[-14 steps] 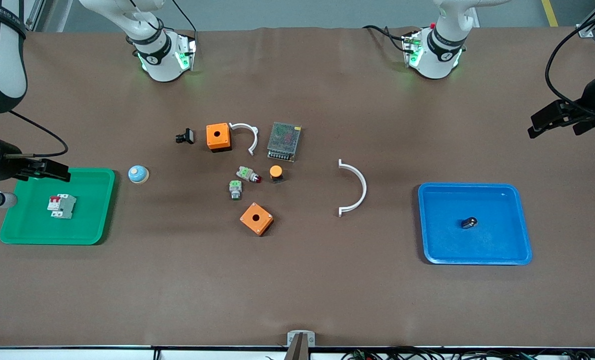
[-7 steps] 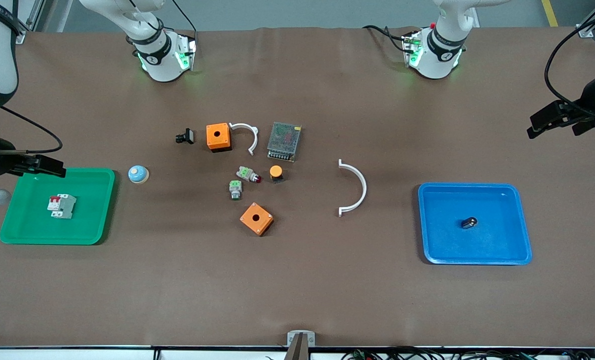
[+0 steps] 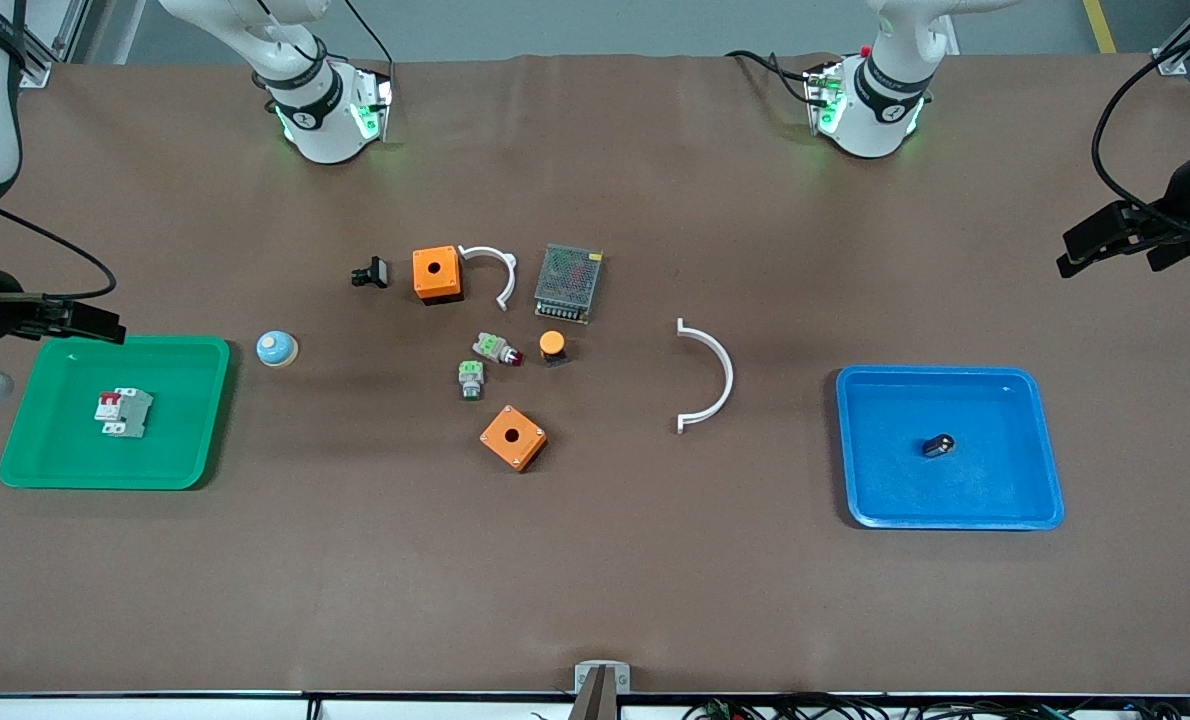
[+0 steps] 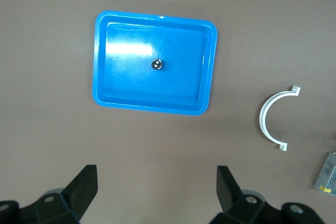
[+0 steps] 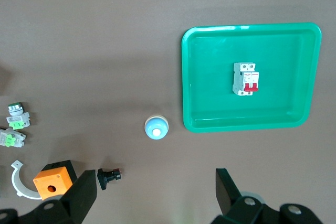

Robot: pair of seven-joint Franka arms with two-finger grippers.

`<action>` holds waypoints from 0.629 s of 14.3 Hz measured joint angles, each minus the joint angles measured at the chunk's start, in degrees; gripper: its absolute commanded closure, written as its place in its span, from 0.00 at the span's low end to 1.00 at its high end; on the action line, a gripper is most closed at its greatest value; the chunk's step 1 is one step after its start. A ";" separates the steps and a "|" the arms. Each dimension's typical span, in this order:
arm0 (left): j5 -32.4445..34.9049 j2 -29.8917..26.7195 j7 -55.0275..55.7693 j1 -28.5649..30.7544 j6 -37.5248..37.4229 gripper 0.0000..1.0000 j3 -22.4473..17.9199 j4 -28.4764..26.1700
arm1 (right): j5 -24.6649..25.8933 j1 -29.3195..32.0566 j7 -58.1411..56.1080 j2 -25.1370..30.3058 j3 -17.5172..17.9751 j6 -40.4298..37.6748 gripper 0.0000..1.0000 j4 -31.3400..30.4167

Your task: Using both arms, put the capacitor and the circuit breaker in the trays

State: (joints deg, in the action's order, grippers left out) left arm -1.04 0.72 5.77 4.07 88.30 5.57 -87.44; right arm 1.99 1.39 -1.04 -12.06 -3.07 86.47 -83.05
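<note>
Capacitor [image 3: 938, 445] lying in the blue tray [image 3: 1045, 500] near the worktop [image 3: 595, 580] edge at the left arm's end. Circuit breaker [image 3: 123, 412] flat in the green tray [image 3: 205, 450] at the right arm's end. Left tool [image 4: 157, 195] up high, fingers spread, empty. Right tool [image 5: 156, 195] likewise, seemingly just off the green tray's rim.

On my desk [image 3: 595, 580], the breaker [image 3: 123, 412] lies in the tray [image 3: 180, 470] at my right arm's end, the capacitor [image 3: 938, 445] in the tray [image 3: 1015, 515] at my left arm's end. Loose parts sit between them.
</note>
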 measured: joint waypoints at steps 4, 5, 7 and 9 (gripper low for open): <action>0.00 0.06 0.00 0.01 0.00 0.00 -0.02 0.06 | -0.04 0.02 0.00 6.92 0.03 2.08 0.00 -6.62; 0.00 0.06 0.00 0.01 0.00 0.00 -0.01 0.08 | -0.04 0.02 0.00 8.85 0.05 2.60 0.00 -8.43; 0.00 0.06 0.00 0.01 0.00 0.00 -0.01 0.11 | -0.05 0.02 -0.01 12.07 0.15 2.97 0.00 -11.12; 0.00 0.06 0.00 0.01 0.00 0.00 -0.01 0.13 | -0.07 0.01 -0.01 14.24 0.35 2.98 0.00 -12.38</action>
State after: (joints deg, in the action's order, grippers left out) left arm -1.04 0.78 5.77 4.07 88.30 5.55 -87.31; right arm 1.92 1.40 -1.05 2.18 -2.72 89.44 -95.42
